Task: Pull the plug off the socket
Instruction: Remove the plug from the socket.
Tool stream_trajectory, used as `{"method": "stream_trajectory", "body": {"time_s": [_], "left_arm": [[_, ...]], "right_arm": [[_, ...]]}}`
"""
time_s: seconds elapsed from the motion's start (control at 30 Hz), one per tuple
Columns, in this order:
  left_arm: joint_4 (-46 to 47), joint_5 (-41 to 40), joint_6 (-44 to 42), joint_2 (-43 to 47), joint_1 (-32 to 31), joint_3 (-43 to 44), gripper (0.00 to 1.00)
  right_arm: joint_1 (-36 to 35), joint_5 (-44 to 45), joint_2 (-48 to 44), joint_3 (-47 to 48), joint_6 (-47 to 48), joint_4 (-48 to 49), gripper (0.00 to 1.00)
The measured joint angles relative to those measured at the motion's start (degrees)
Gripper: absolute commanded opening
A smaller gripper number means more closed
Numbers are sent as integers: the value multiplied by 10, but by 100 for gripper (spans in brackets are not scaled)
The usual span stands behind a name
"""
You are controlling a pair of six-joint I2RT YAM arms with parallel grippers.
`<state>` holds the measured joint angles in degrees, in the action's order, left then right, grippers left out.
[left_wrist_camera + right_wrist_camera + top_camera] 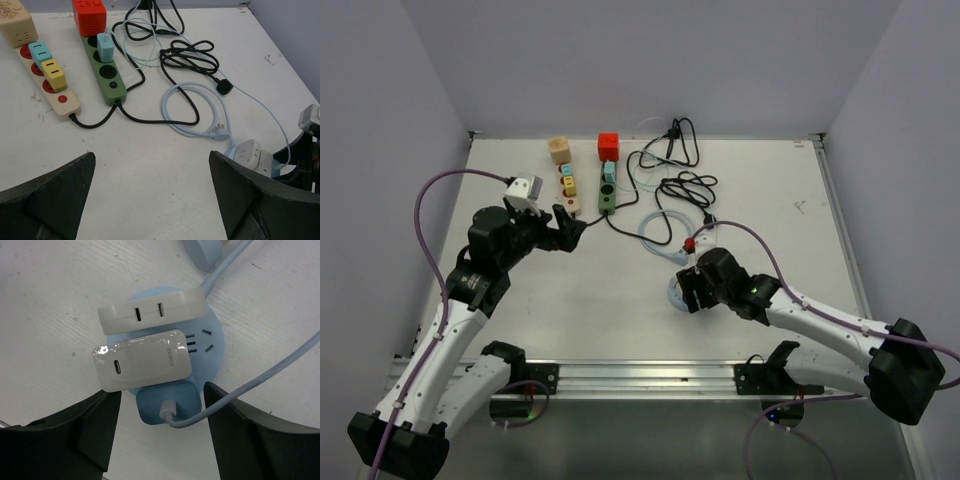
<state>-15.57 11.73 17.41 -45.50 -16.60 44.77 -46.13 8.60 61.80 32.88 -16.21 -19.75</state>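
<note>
Backdrop, top view: white table boxed by pale grey walls.
Left gripper, top view: spread wide, holding nothing; green power strip just ahead of the fingertips.
Right gripper, top view: tipped down over round blue socket, hiding most of it.
Left wrist view: fingers far apart, empty between; green power strip and beige strip well ahead to the left; black cable ahead; blue socket ahead, near the right finger.
Right wrist view: fingers parted, clamping nothing; white plug marked HONOR seated on the socket just ahead; blue plug between the fingertips, close on either side; white adapter beyond.
</note>
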Motion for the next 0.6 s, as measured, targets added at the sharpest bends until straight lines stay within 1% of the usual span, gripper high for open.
{"method": "stream_trajectory", "body": {"time_s": [0.17, 0.27, 0.47, 0.6], "left_arm": [[1, -5, -1, 0, 0, 0, 100], [2, -9, 0, -6, 0, 0, 100], [13, -13, 0, -21, 0, 0, 100], [15, -11, 0, -37, 0, 2, 100]], "right_arm": [[-9, -6, 29, 6, 20, 44, 69], [-21, -12, 61, 21, 30, 70, 69], [-64, -38, 126, 49, 45, 123, 69], [-73, -54, 138, 52, 46, 149, 71]]}}
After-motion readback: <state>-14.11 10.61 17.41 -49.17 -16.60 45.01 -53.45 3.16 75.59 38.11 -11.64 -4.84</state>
